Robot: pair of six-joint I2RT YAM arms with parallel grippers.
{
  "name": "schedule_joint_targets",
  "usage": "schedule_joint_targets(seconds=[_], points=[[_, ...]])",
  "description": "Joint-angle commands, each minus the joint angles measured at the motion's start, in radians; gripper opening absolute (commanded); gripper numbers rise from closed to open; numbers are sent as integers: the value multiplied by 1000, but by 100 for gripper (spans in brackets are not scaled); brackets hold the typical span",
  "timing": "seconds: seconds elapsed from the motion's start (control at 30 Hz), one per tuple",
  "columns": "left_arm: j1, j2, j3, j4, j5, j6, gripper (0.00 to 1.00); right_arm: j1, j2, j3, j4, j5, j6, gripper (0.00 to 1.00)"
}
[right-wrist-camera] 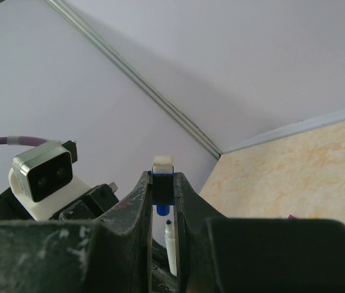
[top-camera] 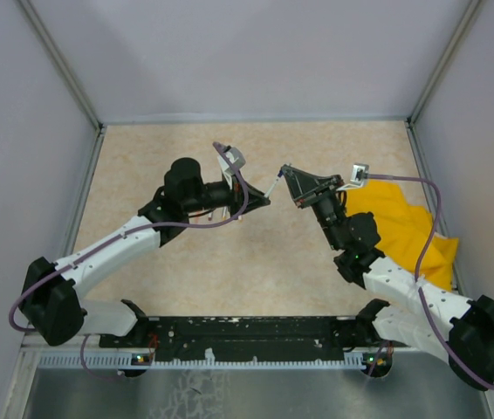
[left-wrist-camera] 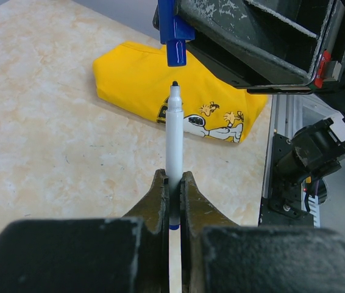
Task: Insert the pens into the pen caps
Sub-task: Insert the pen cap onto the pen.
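Observation:
A white-barrelled pen (left-wrist-camera: pixel 174 140) with a dark tip points away from my left gripper (left-wrist-camera: pixel 174 178), which is shut on its barrel. Just beyond the tip, with a small gap, hangs a dark blue pen cap (left-wrist-camera: pixel 175 43), its open end facing the pen. In the right wrist view my right gripper (right-wrist-camera: pixel 162 178) is shut on that cap (right-wrist-camera: pixel 162 190), and the pen (right-wrist-camera: pixel 170 247) rises below it, in line. From the top view, the left gripper (top-camera: pixel 261 200) and right gripper (top-camera: pixel 289 175) meet above mid-table with the pen (top-camera: pixel 273 185) between them. Other pens lie on the table, partly hidden beneath the left gripper.
A yellow cloth (top-camera: pixel 397 223) with a cartoon print lies on the right of the table (top-camera: pixel 186 253), under the right arm. Grey walls (top-camera: pixel 256 52) close the back and sides. The left wrist camera (right-wrist-camera: pixel 41 174) shows left of the right fingers.

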Motion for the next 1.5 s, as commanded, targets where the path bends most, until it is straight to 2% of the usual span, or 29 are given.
schedule_joint_targets(seconds=[0.0, 1.47], points=[[-4, -28, -7, 36, -1, 6, 0, -2, -9, 8, 42, 6, -1, 0], [-4, -23, -3, 30, 0, 7, 0, -1, 12, 6, 33, -44, 45, 0]])
